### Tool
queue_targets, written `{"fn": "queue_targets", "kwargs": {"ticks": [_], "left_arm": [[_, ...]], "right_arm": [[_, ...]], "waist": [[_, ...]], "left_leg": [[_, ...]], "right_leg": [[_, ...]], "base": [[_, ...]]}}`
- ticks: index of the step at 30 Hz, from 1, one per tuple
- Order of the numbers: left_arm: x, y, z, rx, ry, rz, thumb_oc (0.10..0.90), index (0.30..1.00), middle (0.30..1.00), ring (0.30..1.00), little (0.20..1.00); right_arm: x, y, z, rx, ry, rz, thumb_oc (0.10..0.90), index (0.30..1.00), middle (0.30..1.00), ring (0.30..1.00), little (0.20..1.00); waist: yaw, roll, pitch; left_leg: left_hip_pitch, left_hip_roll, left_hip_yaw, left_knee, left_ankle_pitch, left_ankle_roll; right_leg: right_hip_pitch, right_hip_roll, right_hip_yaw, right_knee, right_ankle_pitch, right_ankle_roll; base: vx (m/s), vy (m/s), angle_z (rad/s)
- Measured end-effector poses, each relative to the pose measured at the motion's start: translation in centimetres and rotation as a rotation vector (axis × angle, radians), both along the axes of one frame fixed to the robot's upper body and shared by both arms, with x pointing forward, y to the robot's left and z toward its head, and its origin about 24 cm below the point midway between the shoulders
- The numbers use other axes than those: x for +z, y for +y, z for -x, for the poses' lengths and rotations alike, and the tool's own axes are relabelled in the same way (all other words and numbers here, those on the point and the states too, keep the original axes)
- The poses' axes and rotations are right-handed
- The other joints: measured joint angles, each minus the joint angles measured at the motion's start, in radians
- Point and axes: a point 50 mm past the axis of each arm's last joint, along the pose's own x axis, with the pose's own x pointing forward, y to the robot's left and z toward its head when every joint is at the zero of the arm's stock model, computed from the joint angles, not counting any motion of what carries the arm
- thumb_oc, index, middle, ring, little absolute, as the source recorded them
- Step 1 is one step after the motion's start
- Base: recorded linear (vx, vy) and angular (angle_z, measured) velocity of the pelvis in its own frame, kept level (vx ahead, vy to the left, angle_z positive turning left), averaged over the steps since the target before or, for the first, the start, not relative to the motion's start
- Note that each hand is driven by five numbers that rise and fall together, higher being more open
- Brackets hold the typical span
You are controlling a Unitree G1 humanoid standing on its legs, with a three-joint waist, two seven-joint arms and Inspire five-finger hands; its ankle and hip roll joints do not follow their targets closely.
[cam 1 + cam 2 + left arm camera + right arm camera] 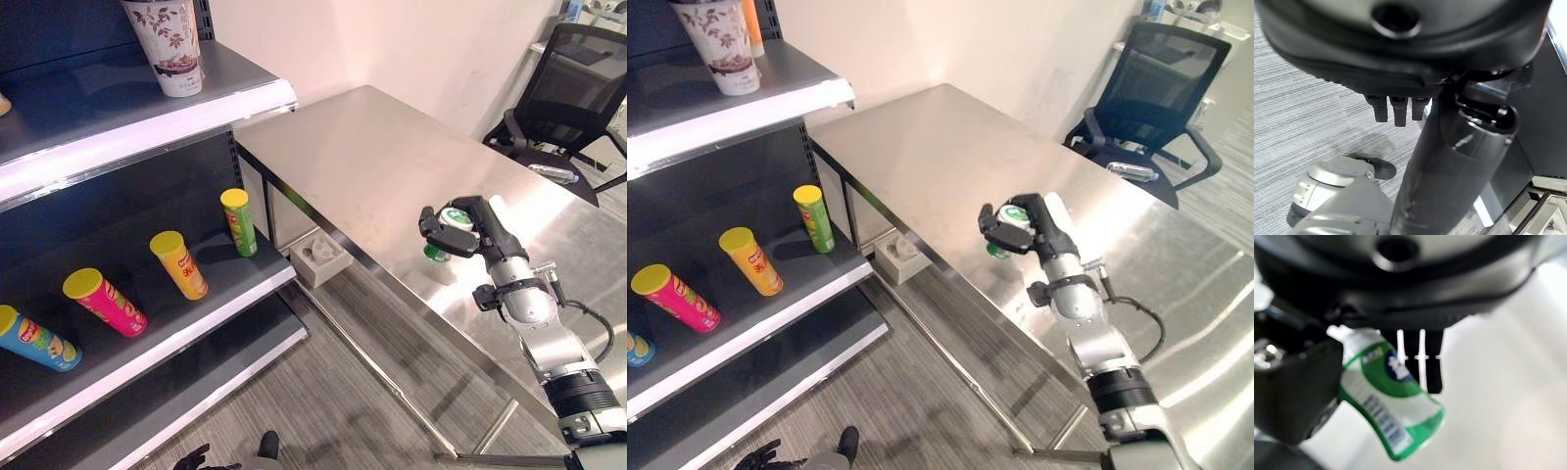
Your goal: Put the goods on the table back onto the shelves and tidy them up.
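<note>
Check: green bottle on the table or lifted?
Lifted. The right hand has its fingers curled round the green bottle, clear above the table.

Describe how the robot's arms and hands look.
The right arm is built of rounded silver-grey segments with black joint bands and a black clamp near the wrist; a thin black cable loops beside it. The right hand is dark, blocky, with black fingers. The left hand has a dark, rounded housing, a round opening in it, and short black ribbed fingers.
</note>
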Motion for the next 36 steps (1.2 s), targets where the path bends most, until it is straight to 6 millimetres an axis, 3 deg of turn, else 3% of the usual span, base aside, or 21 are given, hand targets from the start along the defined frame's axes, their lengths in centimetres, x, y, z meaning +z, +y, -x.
{"fn": "queue_targets", "kwargs": {"ticks": [8,13,17,19,20,22,23,24,25,26,27,28,30,34,35,36], "left_arm": [[0.0,0.0,-0.2,0.003,-0.004,-0.008,0.800,0.900,0.900,0.900,0.900],[0.0,0.0,-0.4,0.005,-0.006,-0.011,0.800,0.900,0.900,0.900,0.900],[0.1,-0.4,-0.9,0.002,-0.023,-0.002,0.800,0.900,0.900,0.900,0.900],[0.3,-0.5,-1.7,-0.002,-0.052,0.001,0.800,0.900,0.900,0.900,0.900],[0.4,-0.6,-1.9,-0.004,-0.062,0.002,0.800,0.900,0.900,0.900,0.900],[0.5,-0.8,-2.4,-0.003,-0.081,0.009,0.800,0.900,0.900,0.900,0.900],[0.2,-0.3,-1.2,0.028,-0.042,0.003,0.800,0.900,0.900,0.900,0.900],[0.1,0.1,-0.4,0.042,-0.015,-0.006,0.800,0.900,0.900,0.900,0.900],[0.0,0.2,0.4,0.049,0.016,-0.007,0.800,0.900,0.900,0.900,0.900],[-0.4,-0.2,1.5,0.054,0.054,0.011,0.800,0.900,0.900,0.900,0.900],[-0.7,-0.9,2.4,0.050,0.074,0.028,0.800,0.900,0.900,0.900,0.900],[-0.8,-1.1,2.6,0.049,0.078,0.034,0.800,0.900,0.900,0.900,0.900],[-0.3,-0.1,1.0,0.037,0.042,0.004,0.800,0.900,0.900,0.900,0.900],[0.5,0.2,-1.3,0.019,-0.057,-0.010,0.800,0.900,0.900,0.900,0.900],[0.1,-0.3,-1.7,0.030,-0.027,0.017,0.800,0.900,0.900,0.900,0.900],[-0.8,-2.3,-0.5,0.041,0.026,0.073,0.800,0.900,0.900,0.900,0.900]], "right_arm": [[9.5,5.9,2.8,0.267,-0.465,0.133,0.400,0.300,0.300,0.300,0.300],[13.0,8.6,3.2,0.364,-0.606,0.166,0.400,0.300,0.300,0.300,0.300],[14.7,11.0,3.5,0.458,-0.660,0.196,0.400,0.300,0.300,0.300,0.300],[15.6,11.8,3.9,0.503,-0.699,0.219,0.400,0.300,0.300,0.300,0.300],[15.8,11.8,3.9,0.508,-0.704,0.220,0.400,0.300,0.300,0.300,0.300],[16.0,11.8,3.8,0.510,-0.699,0.231,0.400,0.300,0.300,0.300,0.300],[15.6,12.5,3.9,0.542,-0.690,0.234,0.400,0.300,0.300,0.300,0.300],[15.3,12.9,3.8,0.557,-0.680,0.235,0.400,0.300,0.300,0.300,0.300],[15.2,13.0,3.8,0.564,-0.670,0.244,0.400,0.300,0.300,0.300,0.300],[15.2,12.8,3.8,0.557,-0.665,0.257,0.400,0.300,0.300,0.300,0.300],[15.3,12.6,3.8,0.548,-0.667,0.270,0.400,0.300,0.300,0.300,0.300],[15.5,12.5,3.9,0.541,-0.684,0.254,0.400,0.300,0.300,0.300,0.300],[15.5,12.6,3.8,0.541,-0.684,0.242,0.400,0.300,0.300,0.300,0.300],[15.5,12.6,3.8,0.541,-0.683,0.241,0.400,0.300,0.300,0.300,0.300],[14.2,10.6,2.8,0.480,-0.633,0.196,0.400,0.300,0.300,0.300,0.300],[11.5,8.6,1.5,0.383,-0.518,0.121,0.400,0.300,0.300,0.300,0.300]], "waist": [[0.004,0.000,0.000],[0.035,0.012,0.005],[0.070,0.053,0.031],[0.087,0.102,0.051],[0.088,0.116,0.058],[0.090,0.133,0.062],[0.110,0.108,0.075],[0.112,0.075,0.084],[0.105,0.052,0.082],[0.088,0.052,0.076],[0.065,0.082,0.055],[0.045,0.094,0.044],[0.068,0.063,0.045],[0.071,0.063,0.043],[0.041,0.039,0.038],[0.011,0.041,0.020]], "left_leg": [[0.003,0.025,-0.002,0.000,0.006,-0.012],[-0.006,0.066,-0.021,0.001,0.021,-0.038],[-0.015,0.090,-0.044,0.027,0.035,-0.058],[-0.068,0.109,-0.071,0.047,0.075,-0.088],[-0.095,0.108,-0.067,0.059,0.102,-0.075],[-0.114,0.122,-0.020,0.039,0.119,-0.114],[-0.116,0.156,0.172,0.066,0.003,-0.023],[-0.123,0.152,0.190,0.113,0.004,-0.028],[-0.120,0.153,0.191,0.157,-0.001,-0.031],[-0.096,0.159,0.191,0.212,0.005,-0.044],[-0.052,0.169,0.177,0.183,0.043,-0.070],[-0.027,0.167,0.174,0.130,0.015,-0.066],[-0.038,0.153,0.178,0.117,0.015,-0.065],[-0.038,0.156,0.173,0.117,0.014,-0.063],[-0.018,0.050,0.199,0.106,-0.039,-0.049],[0.034,-0.042,0.282,0.174,-0.101,0.040]], "right_leg": [[0.012,0.026,0.003,0.000,-0.008,-0.012],[0.013,0.077,-0.003,0.000,-0.025,-0.033],[0.027,0.108,-0.017,-0.001,-0.036,-0.044],[0.041,0.160,-0.032,0.000,-0.076,-0.063],[0.041,0.179,-0.024,0.001,-0.086,-0.077],[0.037,0.186,-0.043,-0.007,-0.096,-0.106],[0.029,0.159,-0.084,-0.008,-0.081,-0.143],[0.031,0.133,-0.078,-0.006,-0.078,-0.140],[0.030,0.109,-0.089,-0.001,-0.070,-0.128],[0.052,0.095,-0.102,0.001,-0.070,-0.107],[0.068,0.110,-0.116,0.001,-0.070,-0.079],[0.070,0.115,-0.127,0.000,-0.071,-0.062],[0.044,0.101,-0.116,0.000,-0.060,-0.058],[0.047,0.102,-0.114,0.000,-0.064,-0.054],[0.120,0.028,-0.250,0.016,-0.048,0.042],[0.212,-0.035,-0.291,0.099,-0.046,0.047]], "base": [[-0.04,-0.102,0.00],[-0.08,-0.193,0.06],[-0.06,-0.169,0.23],[-0.18,-0.084,1.02],[-0.24,-0.082,1.31],[-0.16,-0.047,0.72],[-0.12,-0.028,0.27],[-0.07,-0.007,0.16],[-0.04,-0.001,0.30],[0.00,0.005,0.58],[0.00,0.000,0.70],[0.00,0.000,0.40],[0.00,0.000,0.00],[0.05,0.265,0.17],[0.10,0.651,1.55],[-0.01,0.246,2.44]]}}
